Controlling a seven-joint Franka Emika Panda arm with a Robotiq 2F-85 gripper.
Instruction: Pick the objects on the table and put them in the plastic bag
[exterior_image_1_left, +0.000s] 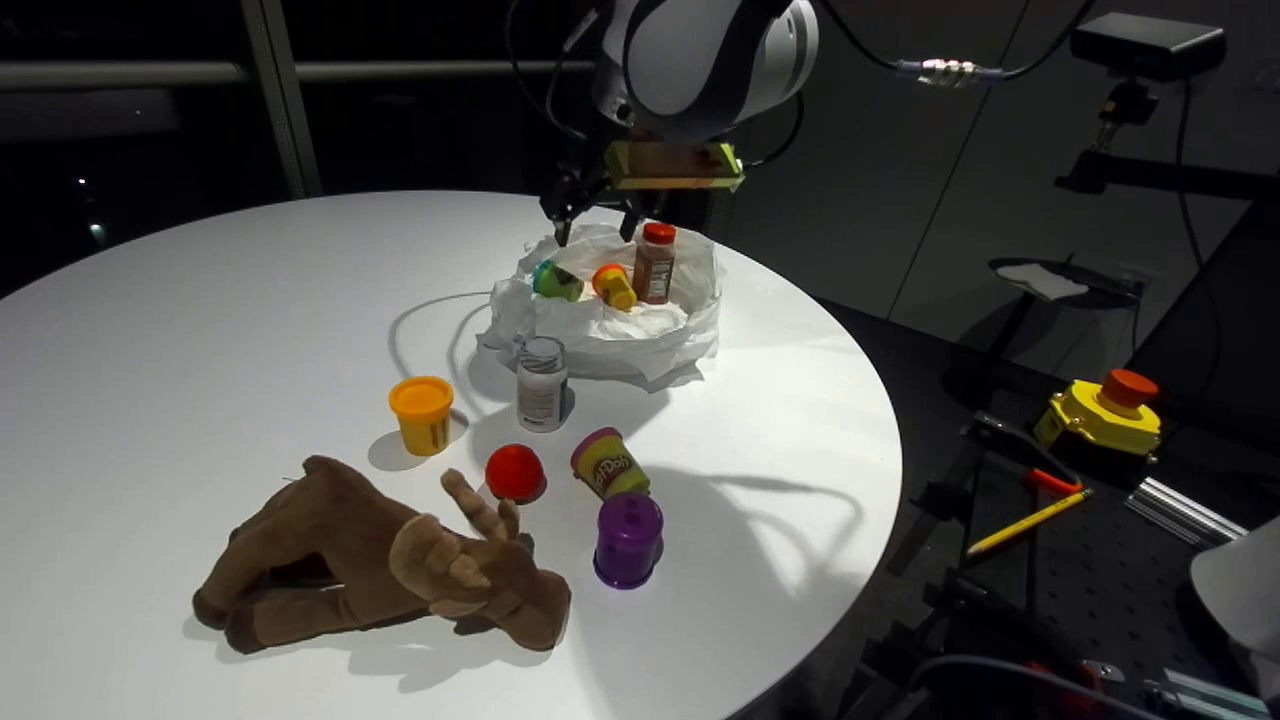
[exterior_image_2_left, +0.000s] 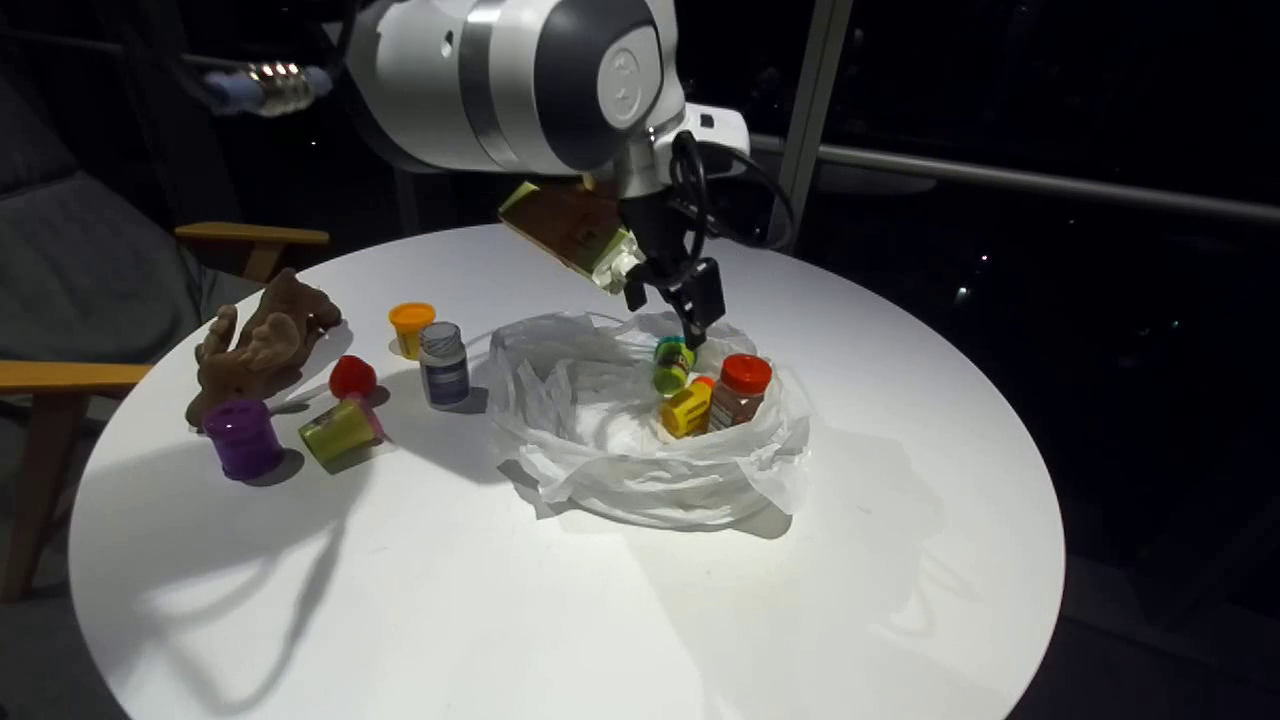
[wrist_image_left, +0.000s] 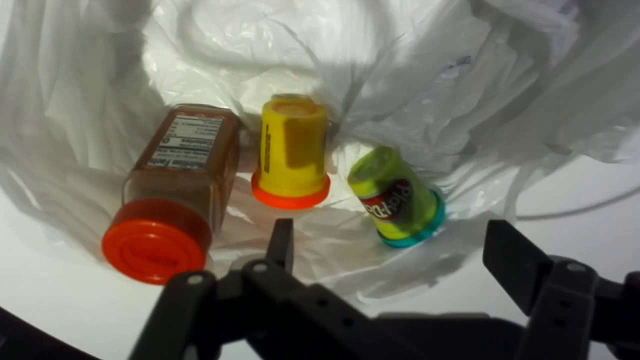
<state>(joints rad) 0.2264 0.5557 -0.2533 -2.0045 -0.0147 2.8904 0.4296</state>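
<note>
My gripper (exterior_image_1_left: 597, 232) is open and empty above the back rim of the white plastic bag (exterior_image_1_left: 620, 350). Inside the bag lie a green tub with teal lid (wrist_image_left: 400, 205) and a yellow tub with orange lid (wrist_image_left: 294, 150). A red-capped spice bottle (wrist_image_left: 175, 190) leans there. On the table are an orange tub (exterior_image_1_left: 423, 418), a clear lidless jar (exterior_image_1_left: 541, 390), a red ball (exterior_image_1_left: 515, 473), a tipped yellow-green tub with pink lid (exterior_image_1_left: 610, 465), a purple container (exterior_image_1_left: 628, 540) and a brown plush animal (exterior_image_1_left: 370, 560). The red ball also shows beside the jar (exterior_image_2_left: 352, 378).
The white round table (exterior_image_2_left: 600, 620) carries everything. The jar stands close beside the bag's crumpled wall. A thin cable (exterior_image_1_left: 440, 300) runs over the table to the bag. A chair (exterior_image_2_left: 75, 250) stands beyond the table edge.
</note>
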